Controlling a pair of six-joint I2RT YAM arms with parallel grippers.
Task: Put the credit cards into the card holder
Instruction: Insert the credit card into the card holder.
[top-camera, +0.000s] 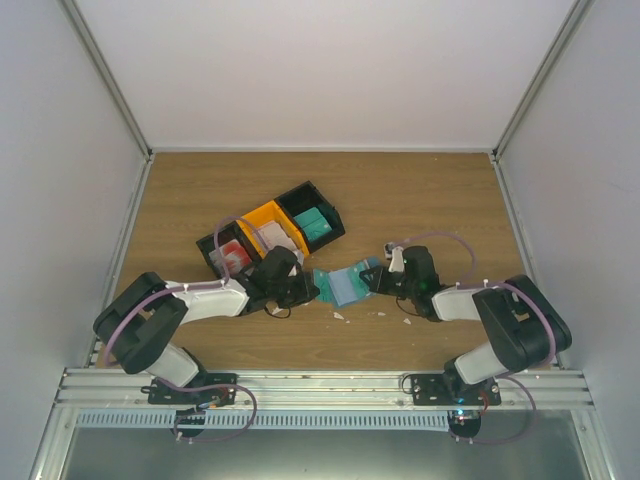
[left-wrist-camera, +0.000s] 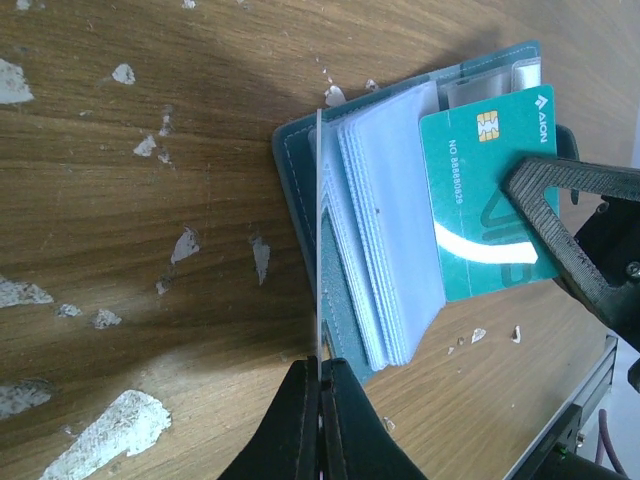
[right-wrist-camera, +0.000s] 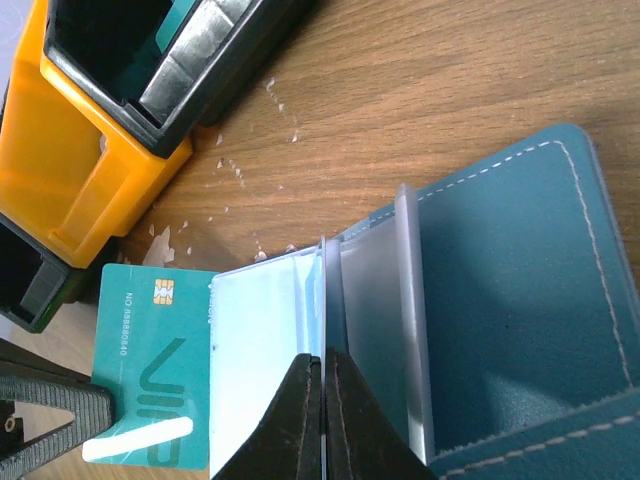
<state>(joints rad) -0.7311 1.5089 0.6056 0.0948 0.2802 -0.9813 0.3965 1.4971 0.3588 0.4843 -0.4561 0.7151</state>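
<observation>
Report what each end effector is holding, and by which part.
Left end effector: first card, pinched at a long edge. Right end effector: second card, pinched at a long edge.

My right wrist view cuts off the card holder's (right-wrist-camera: 520, 300) outer cover at the picture's edge, and my left finger (right-wrist-camera: 40, 412) covers a corner of the green card (right-wrist-camera: 150, 340).

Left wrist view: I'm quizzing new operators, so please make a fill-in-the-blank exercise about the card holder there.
1. The flat teal folding card holder lies ___ on the wooden table.
2. The left pincer is ___ on one green card.
3. The green plastic card bears a gold ___.
Missing words: open, shut, chip.
</observation>
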